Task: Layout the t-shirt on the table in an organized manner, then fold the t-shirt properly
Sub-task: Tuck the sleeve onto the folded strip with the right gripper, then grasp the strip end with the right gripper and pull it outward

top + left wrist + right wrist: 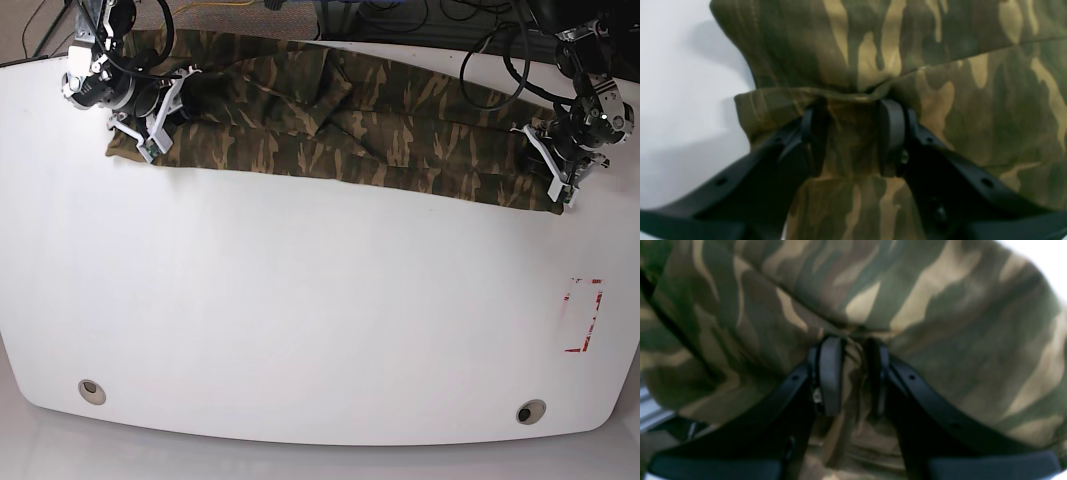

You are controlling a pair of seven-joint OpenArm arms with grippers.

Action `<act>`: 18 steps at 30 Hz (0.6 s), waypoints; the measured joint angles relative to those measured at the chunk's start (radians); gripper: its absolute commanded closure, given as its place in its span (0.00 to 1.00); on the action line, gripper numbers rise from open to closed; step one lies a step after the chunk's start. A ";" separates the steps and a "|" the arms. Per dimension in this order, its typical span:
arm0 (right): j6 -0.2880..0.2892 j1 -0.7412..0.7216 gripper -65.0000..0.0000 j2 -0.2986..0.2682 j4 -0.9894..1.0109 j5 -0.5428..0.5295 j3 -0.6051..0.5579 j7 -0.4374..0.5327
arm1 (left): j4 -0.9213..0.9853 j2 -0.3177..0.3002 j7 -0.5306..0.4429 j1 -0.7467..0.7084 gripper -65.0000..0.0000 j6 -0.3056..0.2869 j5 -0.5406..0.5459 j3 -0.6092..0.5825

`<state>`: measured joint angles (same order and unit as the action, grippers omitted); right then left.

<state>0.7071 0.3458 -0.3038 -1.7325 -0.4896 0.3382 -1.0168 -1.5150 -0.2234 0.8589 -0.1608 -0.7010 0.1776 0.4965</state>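
We find the t-shirt (340,130) stretched along the table's (300,320) far edge. Left gripper (853,136) and right gripper (853,373) each pinch a bunched end. We advise drawing both ends evenly toward centre, keeping tension.

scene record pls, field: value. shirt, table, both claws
t-shirt: camouflage print, stretched in a long wrinkled band along the table's far edge
table: glossy white, two grommet holes near the front edge, red-and-white tape mark at base view's right
left claw: at the band's end on base view's right, cloth between its pads
right claw: at the band's end on base view's left, shut on a bunch of cloth
fold: not yet started
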 measured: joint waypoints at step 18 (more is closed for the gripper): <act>0.008 -0.315 0.78 -0.072 0.334 0.003 -0.110 0.142 | 0.019 0.004 0.031 0.056 0.64 0.004 -0.023 -0.002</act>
<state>0.7151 0.0303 -0.3763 -1.3983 -0.4870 0.2283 -0.8749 -1.4956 -0.2192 0.8894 -0.1043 -0.6971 0.1551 0.4942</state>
